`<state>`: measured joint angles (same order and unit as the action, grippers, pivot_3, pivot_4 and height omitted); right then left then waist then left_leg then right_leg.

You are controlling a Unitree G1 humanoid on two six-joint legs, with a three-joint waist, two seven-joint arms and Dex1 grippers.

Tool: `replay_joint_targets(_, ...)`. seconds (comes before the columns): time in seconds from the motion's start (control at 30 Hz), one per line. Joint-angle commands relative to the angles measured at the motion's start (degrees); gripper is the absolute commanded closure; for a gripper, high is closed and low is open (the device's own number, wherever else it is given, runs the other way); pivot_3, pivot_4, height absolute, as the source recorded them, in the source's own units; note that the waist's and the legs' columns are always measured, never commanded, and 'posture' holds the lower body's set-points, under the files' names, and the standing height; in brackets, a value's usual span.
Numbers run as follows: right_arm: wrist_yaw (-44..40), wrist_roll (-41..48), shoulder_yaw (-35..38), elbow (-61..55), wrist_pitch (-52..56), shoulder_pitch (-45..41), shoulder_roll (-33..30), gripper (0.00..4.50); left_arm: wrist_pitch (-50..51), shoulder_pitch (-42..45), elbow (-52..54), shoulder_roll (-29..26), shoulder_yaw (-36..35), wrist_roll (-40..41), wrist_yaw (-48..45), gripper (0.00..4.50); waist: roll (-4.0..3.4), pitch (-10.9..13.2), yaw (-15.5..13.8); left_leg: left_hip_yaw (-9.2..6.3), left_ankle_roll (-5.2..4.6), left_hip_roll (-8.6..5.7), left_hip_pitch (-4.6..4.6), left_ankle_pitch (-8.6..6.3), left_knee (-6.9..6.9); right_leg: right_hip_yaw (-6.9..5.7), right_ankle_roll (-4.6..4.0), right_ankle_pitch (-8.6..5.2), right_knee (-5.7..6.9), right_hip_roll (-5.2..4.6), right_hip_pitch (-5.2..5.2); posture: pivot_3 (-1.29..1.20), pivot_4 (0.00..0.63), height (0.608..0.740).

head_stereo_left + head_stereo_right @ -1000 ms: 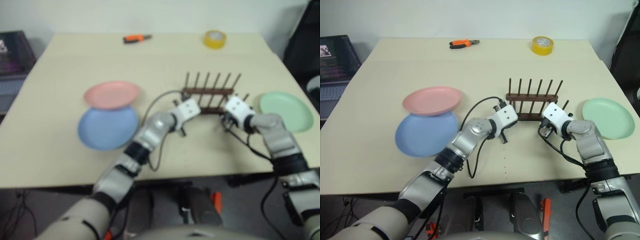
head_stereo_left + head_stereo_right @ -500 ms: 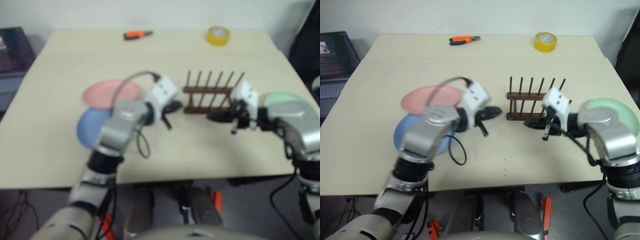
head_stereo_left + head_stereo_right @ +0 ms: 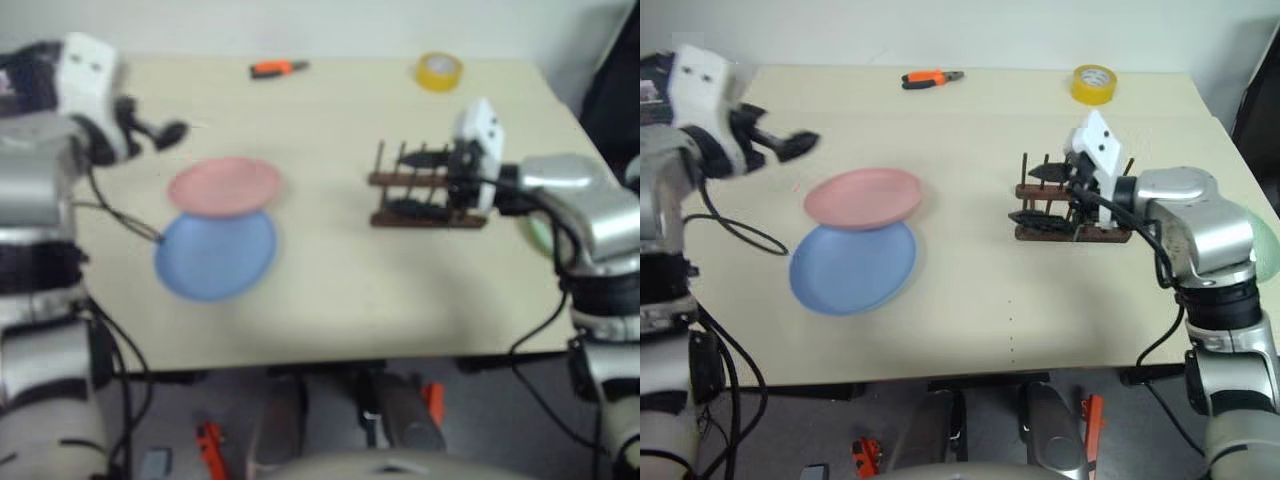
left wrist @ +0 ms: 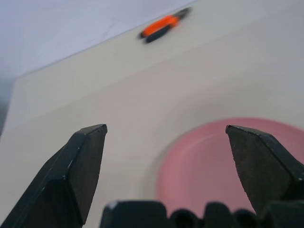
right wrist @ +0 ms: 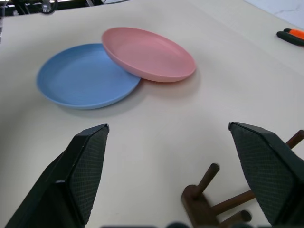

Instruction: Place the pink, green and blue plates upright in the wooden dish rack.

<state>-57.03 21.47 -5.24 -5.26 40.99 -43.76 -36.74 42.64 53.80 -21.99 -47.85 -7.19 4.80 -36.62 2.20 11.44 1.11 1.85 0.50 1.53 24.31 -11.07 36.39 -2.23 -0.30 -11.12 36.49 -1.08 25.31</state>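
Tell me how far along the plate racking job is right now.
Nothing is racked yet: the wooden dish rack holds no plates. The pink plate lies flat, overlapping the blue plate, and the green plate sits mostly hidden behind the right arm. Nothing is in hand: the left gripper and the right gripper are both open and empty. All three plates remain to be picked up and stood upright.

No legible text, label or number anywhere
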Motion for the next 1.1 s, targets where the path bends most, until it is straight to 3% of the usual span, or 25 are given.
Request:
replay_joint_targets(0.03, -0.47, -1.07, -0.89, 0.06, -3.35, -0.88, 0.00, 0.03, -10.31, 5.60, -19.24, -0.85, -0.77, -2.03, 2.11, 0.00, 0.00, 0.00, -0.31, 0.04, 0.00, 0.00, 0.04, 0.00, 0.00, -0.01, 0.00, 0.00, -0.02, 0.00, 0.03, 0.00, 0.150, 0.740)
replay_joint_targets(0.17, -0.78, -1.29, -1.42, 0.95, -4.30, -0.94, 0.34, 0.03, -18.71, 9.53, -36.73, 0.85, 1.26, -4.19, 2.21, 0.00, 0.00, 0.00, -0.92, 0.19, 0.00, -0.01, 0.13, 0.00, 0.02, -0.02, 0.00, 0.00, -0.01, -0.02, 0.13, 0.00, 0.150, 0.740)
replay_joint_targets(0.33, -0.96, -1.38, -1.83, 1.07, -4.30, -0.50, 0.23, 0.03, -24.10, 11.46, -46.71, 5.27, 1.41, -4.68, 2.90, 0.00, 0.03, 0.01, -1.19, 0.18, 0.01, 0.01, 0.40, -0.01, 0.38, -0.09, -0.03, -0.01, 0.29, -0.04, 0.30, 0.00, 0.150, 0.740)
replay_joint_targets(0.6, -0.84, -0.92, -1.14, -1.20, -2.76, 0.86, -0.92, 0.03, -25.11, 12.90, -50.30, 9.03, 1.88, -5.79, 5.15, 0.00, 0.06, -0.01, -1.06, 0.19, 0.01, 0.04, 0.47, 0.00, 0.65, -0.09, 0.03, 0.08, 0.49, -0.05, 0.35, 0.00, 0.150, 0.740)
replay_joint_targets(1.0, -0.44, -1.11, -1.21, -1.69, -3.16, 1.16, -0.85, 0.03, -23.46, 12.22, -50.63, 9.83, -1.16, -3.70, 8.08, 0.00, 0.07, -0.01, -0.97, 0.22, 0.01, 0.07, 0.46, 0.00, 0.65, -0.08, 0.03, 0.08, 0.55, -0.04, 0.39, 0.00, 0.150, 0.740)
replay_joint_targets(1.1, -0.44, -1.21, -1.29, -1.53, -3.33, 1.08, -0.79, 0.00, -22.58, 11.85, -50.85, 10.80, -2.78, -2.42, 8.93, 0.54, 0.07, -0.01, -1.00, 0.23, 0.01, 0.04, 0.46, 0.00, 0.65, -0.08, 0.03, 0.08, 0.54, -0.03, 0.39, 0.00, 0.150, 0.740)
